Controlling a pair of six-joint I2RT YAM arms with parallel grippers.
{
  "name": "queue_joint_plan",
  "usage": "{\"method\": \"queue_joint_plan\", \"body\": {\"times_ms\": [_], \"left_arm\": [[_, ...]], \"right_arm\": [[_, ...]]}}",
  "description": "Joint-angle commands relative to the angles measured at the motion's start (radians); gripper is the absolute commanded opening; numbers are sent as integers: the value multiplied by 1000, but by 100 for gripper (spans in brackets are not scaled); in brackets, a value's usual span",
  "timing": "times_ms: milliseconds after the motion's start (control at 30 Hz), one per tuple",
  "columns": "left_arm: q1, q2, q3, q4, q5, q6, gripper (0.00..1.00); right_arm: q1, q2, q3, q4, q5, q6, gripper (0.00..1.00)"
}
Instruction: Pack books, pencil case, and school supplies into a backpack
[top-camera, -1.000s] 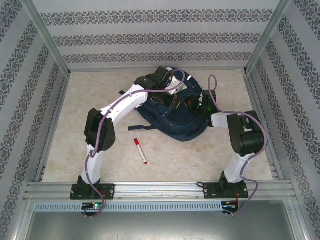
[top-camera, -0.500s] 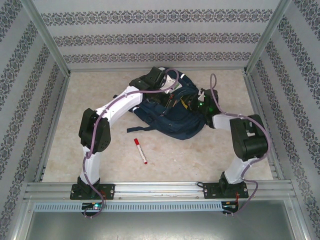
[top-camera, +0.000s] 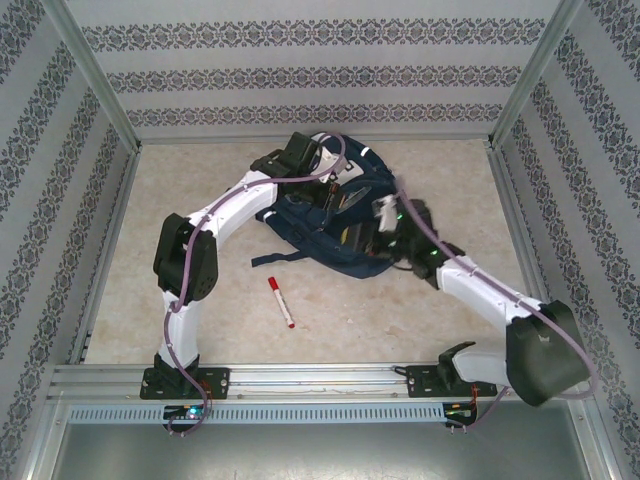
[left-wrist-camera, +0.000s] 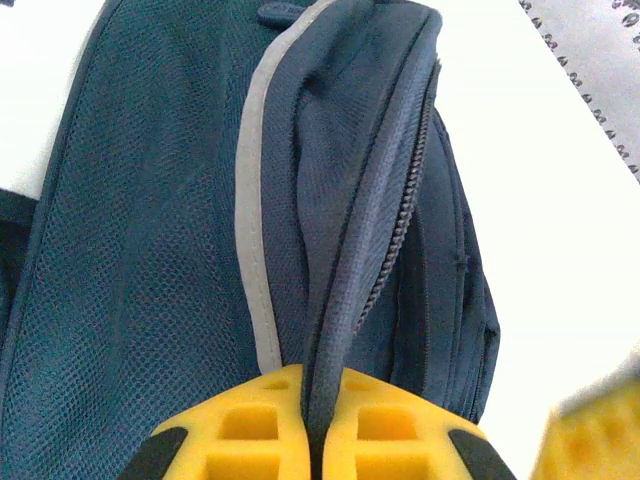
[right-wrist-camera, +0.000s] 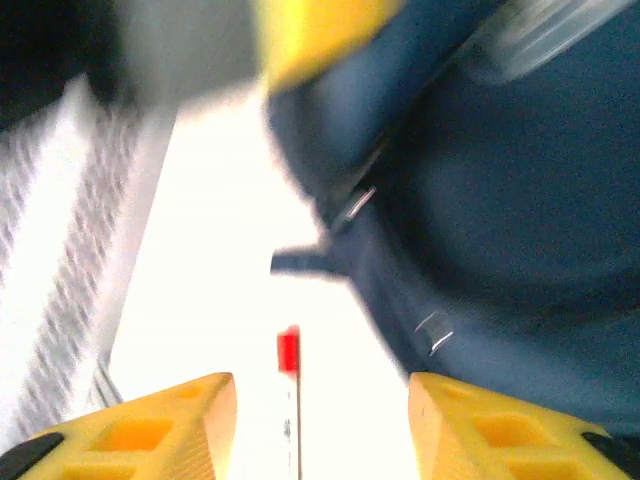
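The navy backpack lies at the table's middle back, its opening facing up. My left gripper is shut on a fold of the backpack's fabric beside the zipper; the yellow fingers pinch it from both sides. My right gripper hovers at the backpack's near right edge, open, with nothing between its fingers. Through the gap I see the white marker with a red cap lying farther off on the table. The books and the pencil case are hidden.
A dark strap trails from the backpack toward the marker. Metal rails line the near edge, and patterned walls close in the left, right and back. Bare tabletop lies left of the bag.
My right arm has swung its elbow down to the near right; its gripper has drawn back from the backpack's opening and opened. The left gripper has shifted slightly back, still holding the fabric.
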Motion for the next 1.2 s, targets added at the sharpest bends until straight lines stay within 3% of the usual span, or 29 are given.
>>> {"method": "queue_joint_plan", "body": {"times_ms": [0,133,233,367,500,633,833,967,1167], "left_arm": [[32,-14,-34,88,1,-17,0],[42,-20,-80,139,30,-51,0],[63,-22,-113,189,60,-94,0],[90,-17,-136,221,77,-132,0],[107,-9,-142,225,87,-144,0],[118,-8,-161,240,96,-143,0],[134,-15,-169,230,104,-134,0],[138,-33,-180,231,96,-118,0],[138,-52,-180,225,94,-122,0]], "right_arm": [[226,-16,-34,-93,211,-260,52],[477,93,54,-114,379,-345,60],[582,227,155,-168,440,-408,73],[601,414,294,-272,434,-365,77],[602,581,433,-432,509,-348,77],[609,689,506,-468,498,-318,70],[626,751,589,-602,640,-285,47],[625,685,511,-617,684,-235,27],[603,506,372,-625,641,-162,19]]}}
